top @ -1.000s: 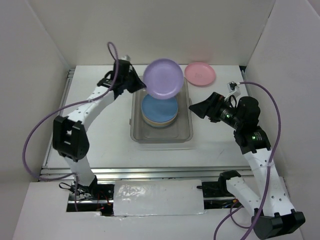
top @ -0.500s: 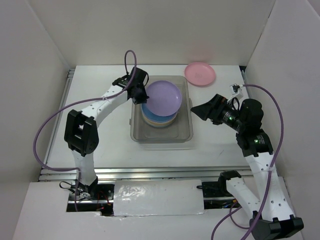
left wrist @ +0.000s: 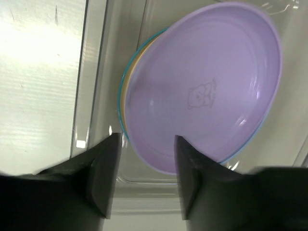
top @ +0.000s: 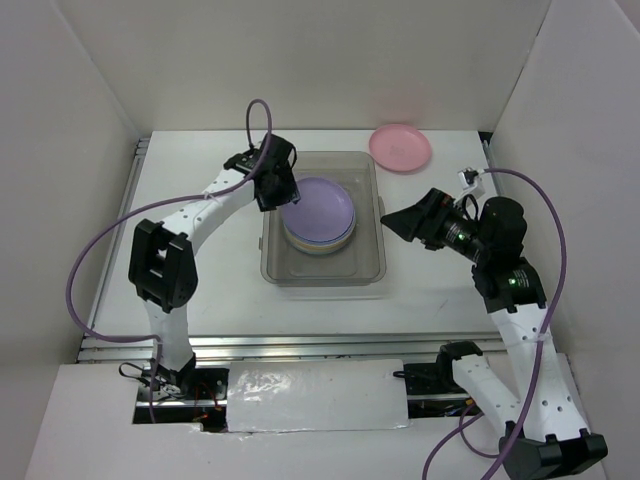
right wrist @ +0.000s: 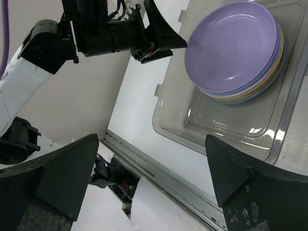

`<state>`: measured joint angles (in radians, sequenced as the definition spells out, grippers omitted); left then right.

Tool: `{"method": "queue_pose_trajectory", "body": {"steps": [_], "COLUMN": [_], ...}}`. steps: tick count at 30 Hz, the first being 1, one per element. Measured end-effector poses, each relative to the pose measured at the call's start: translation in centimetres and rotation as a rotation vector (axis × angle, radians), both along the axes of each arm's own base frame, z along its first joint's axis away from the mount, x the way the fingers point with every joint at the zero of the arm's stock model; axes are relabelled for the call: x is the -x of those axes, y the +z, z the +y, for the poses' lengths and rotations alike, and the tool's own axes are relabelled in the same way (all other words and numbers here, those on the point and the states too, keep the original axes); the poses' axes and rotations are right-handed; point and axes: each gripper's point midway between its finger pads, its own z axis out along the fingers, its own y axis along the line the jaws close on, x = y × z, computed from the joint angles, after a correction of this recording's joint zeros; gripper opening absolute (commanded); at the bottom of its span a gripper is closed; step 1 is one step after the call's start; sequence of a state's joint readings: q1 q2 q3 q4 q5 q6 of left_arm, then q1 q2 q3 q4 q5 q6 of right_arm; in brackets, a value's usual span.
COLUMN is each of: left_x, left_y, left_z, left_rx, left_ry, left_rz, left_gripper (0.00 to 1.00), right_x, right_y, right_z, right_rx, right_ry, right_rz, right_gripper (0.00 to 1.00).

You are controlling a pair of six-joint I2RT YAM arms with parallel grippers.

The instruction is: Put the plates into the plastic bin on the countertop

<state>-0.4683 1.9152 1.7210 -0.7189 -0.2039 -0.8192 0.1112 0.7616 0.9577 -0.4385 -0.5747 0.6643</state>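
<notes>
- Risk: the lilac plate could be dragged askew if the left gripper, parted and gripping nothing at the left wall of the plastic bin, is withdrawn while its fingers flank the rim.
- In the bin's middle a stack is seen: lilac topmost, blue and cream rims beneath.
- A pink plate is seen beyond the bin's far-right corner.
- The right gripper is held wide open and empty, right of the bin.

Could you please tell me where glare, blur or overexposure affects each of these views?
Left wrist: the countertop blows out white at upper left, and the left fingers are soft, while the lilac plate is sharp. Right wrist: the right fingers are sharp, with glints on the plastic bin. Top external: evenly lit, sharp.
</notes>
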Motion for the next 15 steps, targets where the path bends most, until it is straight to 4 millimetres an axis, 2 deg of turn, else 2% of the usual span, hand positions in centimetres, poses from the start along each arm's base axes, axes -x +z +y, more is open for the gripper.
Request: {"method": "queue_pose_trajectory", "body": {"steps": [2, 3, 7, 11, 13, 15], "left_x": [-0.1, -0.1, 0.6, 1.7, 2.8, 4.4], "left_y": [0.2, 0.5, 2.5, 7.5, 10.8, 13.8], "left_z": [-0.1, -0.2, -0.5, -0.3, 0.8, 2.3], "left_rx": [0.006, 0.010, 0.042, 0.060, 0.053, 0.076], "left_ry": [0.004, 0.005, 0.003, 0.000, 0.010, 0.019], "left_rz": [-0.008, -0.016, -0.064, -0.174, -0.247, -0.318], "left_gripper": [0.87, 0.98, 0.99, 0.99, 0.99, 0.99], "right_x": [-0.1, -0.2, -0.7, -2.7, -4.7, -8.0], "right_y": [-0.1, -0.2, -0.6, -1.0, -1.6, -3.1], "right_z": [0.1, 0.1, 0.4, 0.1, -0.6, -2.0], "right_rx": [-0.001, -0.001, -0.003, 0.004, 0.011, 0.020], "right_ry": [0.006, 0.008, 0.013, -0.027, -0.091, -0.185], "right_rz": [0.007, 0.011, 0.029, 0.051, 0.073, 0.133], "right_gripper": [1.00, 1.00, 1.00, 1.00, 1.00, 1.00]}}
